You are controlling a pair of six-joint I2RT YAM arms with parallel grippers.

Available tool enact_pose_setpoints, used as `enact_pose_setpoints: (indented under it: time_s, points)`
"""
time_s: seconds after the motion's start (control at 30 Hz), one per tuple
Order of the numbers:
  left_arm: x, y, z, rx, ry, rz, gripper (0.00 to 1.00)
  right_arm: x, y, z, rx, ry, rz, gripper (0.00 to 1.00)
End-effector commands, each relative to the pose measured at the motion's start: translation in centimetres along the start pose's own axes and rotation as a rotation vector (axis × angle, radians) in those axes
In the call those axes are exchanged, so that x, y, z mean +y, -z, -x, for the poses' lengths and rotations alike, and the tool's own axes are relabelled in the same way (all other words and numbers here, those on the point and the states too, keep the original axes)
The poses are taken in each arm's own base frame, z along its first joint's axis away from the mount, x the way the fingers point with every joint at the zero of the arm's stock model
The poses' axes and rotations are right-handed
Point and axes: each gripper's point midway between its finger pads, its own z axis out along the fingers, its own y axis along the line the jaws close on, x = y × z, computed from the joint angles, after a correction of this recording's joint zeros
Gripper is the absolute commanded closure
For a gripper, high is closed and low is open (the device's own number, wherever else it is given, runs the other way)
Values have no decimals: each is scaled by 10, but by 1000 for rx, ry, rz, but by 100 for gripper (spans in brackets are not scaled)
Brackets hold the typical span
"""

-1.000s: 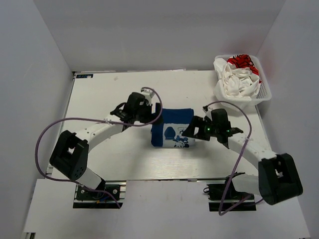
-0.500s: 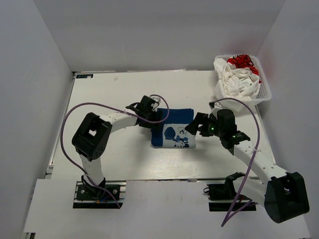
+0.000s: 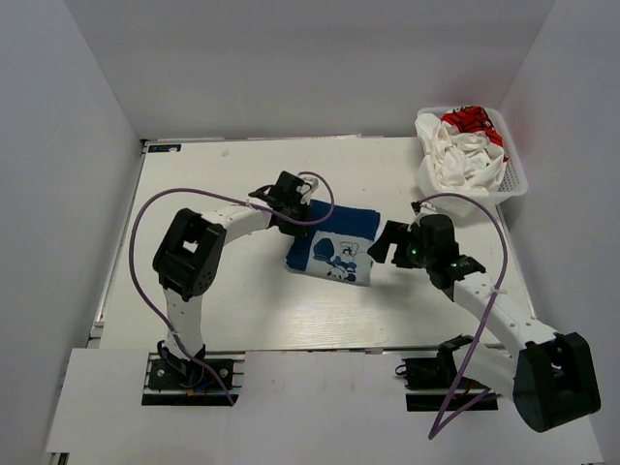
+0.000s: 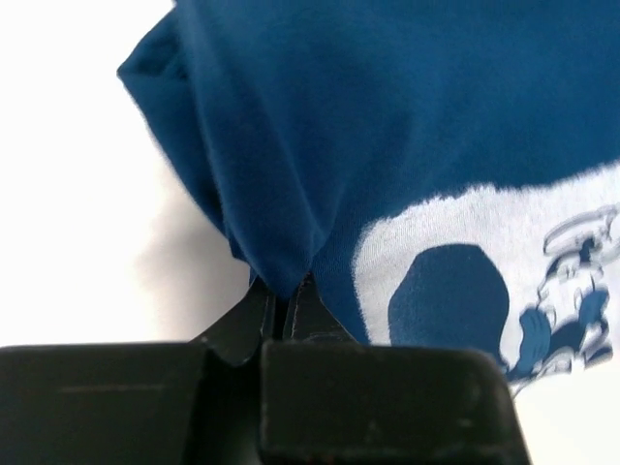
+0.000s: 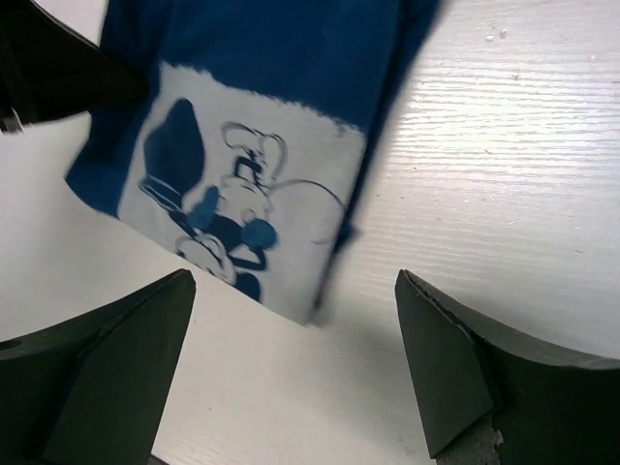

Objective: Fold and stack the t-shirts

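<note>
Top external shows left claw (image 3: 297,211) pinching blue t-shirt (image 3: 334,247) at its left edge, right claw (image 3: 380,244) spread beside its right edge.

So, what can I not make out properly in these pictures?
- Top view: the white t-shirt lies crumpled in the white basket; the red cloth's print is unreadable.
- Top view: the left gripper has its fingertips hidden under its own wrist.
- Left wrist view: the top and right edges cut off the blue t-shirt.

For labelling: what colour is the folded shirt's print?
White print with blue cartoon figure; right wrist view.
</note>
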Motion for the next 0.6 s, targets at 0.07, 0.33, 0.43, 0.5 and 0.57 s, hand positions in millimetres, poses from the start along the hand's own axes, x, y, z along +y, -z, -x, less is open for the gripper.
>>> enact_pose_setpoints:
  time_s: [0.07,0.33,0.43,0.5,0.57]
  points:
    - [77,33,58,-66,-104,299,100,-1,-3,23,-57,16,-34,10]
    - [193,67,85,-53,-120,634,100,4,-11,53,-96,32,-60,10]
    - [233,82,97,-60,-109,694,100,3,-20,57,-80,38,-72,10]
    - [270,92,103,-53,-81,755,100,4,-28,62,-59,38,-75,10]
    - [292,99,106,-50,-54,778,100,8,-30,65,-46,38,-68,10]
